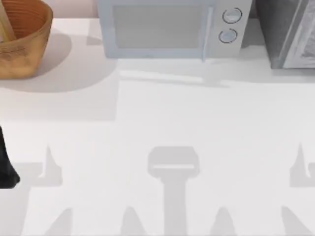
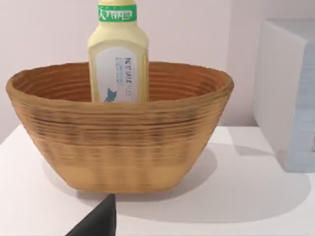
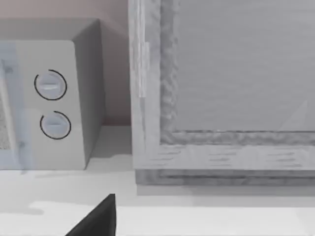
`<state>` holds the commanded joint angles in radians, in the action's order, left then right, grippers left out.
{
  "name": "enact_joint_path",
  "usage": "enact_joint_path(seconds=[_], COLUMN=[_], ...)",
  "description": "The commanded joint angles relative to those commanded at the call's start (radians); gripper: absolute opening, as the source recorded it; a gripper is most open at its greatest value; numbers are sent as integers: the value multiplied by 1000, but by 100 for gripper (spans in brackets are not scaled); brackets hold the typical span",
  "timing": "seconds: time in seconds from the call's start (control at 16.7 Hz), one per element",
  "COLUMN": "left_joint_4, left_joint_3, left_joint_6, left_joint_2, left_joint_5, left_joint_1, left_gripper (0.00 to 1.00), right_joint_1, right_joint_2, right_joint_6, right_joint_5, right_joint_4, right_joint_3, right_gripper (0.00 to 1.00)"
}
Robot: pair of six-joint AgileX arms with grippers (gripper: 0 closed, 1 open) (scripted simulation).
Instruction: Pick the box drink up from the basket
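Note:
The woven wicker basket [image 1: 30, 46] stands at the table's far left corner. In the left wrist view the basket [image 2: 120, 147] is straight ahead and close. The yellow box drink [image 2: 118, 54] stands upright inside it, with a green band near its top and a white label; its lower part is hidden behind the rim. From above, the box drink [image 1: 4, 24] is a pale strip at the picture's left edge. A dark part of my left gripper [image 2: 98, 221] sits low in front of the basket, apart from it. My left arm [image 1: 7, 169] is at the table's left edge.
A white microwave [image 1: 167, 29] stands at the back middle, right of the basket. A grey cabinet [image 1: 290, 32] fills the back right corner. My right gripper [image 3: 98, 219] faces the gap between the microwave [image 3: 54, 103] and the cabinet [image 3: 221, 88].

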<state>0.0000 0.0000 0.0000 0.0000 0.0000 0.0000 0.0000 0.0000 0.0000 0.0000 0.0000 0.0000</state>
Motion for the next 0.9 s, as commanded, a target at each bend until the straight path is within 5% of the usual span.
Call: enact_joint_path(seconds=[0.42, 0.9], left_joint_4=[64, 407], left_joint_3=[52, 345], left_joint_6=[8, 10], left_joint_2=[152, 784], left_joint_5=[22, 92], left_joint_1=[10, 71], left_gripper=[100, 100], right_joint_1=[0, 0], right_joint_2=[0, 0], right_joint_6=[0, 0], right_joint_5=[0, 0], right_joint_4=[0, 0], right_joint_3=[0, 0], right_gripper=[100, 100])
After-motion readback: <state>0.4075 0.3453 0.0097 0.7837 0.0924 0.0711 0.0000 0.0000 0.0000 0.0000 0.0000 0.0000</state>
